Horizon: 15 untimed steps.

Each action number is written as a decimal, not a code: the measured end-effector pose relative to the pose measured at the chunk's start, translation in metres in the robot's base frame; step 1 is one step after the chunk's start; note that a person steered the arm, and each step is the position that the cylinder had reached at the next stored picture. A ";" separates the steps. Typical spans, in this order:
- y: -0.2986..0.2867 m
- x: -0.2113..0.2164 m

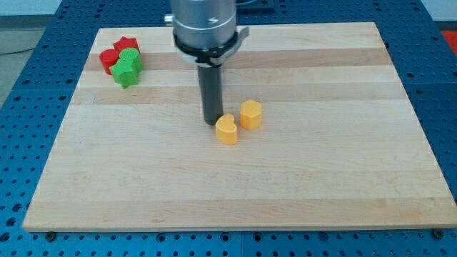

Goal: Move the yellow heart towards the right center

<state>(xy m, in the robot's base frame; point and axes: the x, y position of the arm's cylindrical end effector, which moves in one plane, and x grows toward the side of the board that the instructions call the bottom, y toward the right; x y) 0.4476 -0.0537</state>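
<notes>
A: Yellow heart [226, 130] near the board's [235, 193] middle; my tip [212, 123] touching its left side, a bare rod, nothing grasped

B: Push rightward toward mid right edge, passing below the yellow hexagon [250, 114] just beside

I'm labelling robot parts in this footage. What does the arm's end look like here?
A wide, round metallic grey housing with a black band around its lower edge enters from the view's top. Below it hangs a straight dark cylindrical rod ending at my tip. No cables or markings are visible.
</notes>
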 end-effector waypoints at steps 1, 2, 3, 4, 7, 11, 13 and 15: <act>-0.020 0.013; -0.024 0.065; -0.015 0.074; -0.012 0.045; 0.069 0.030; 0.178 -0.010; 0.191 -0.050; 0.233 -0.050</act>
<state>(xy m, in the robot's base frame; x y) 0.3972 0.1793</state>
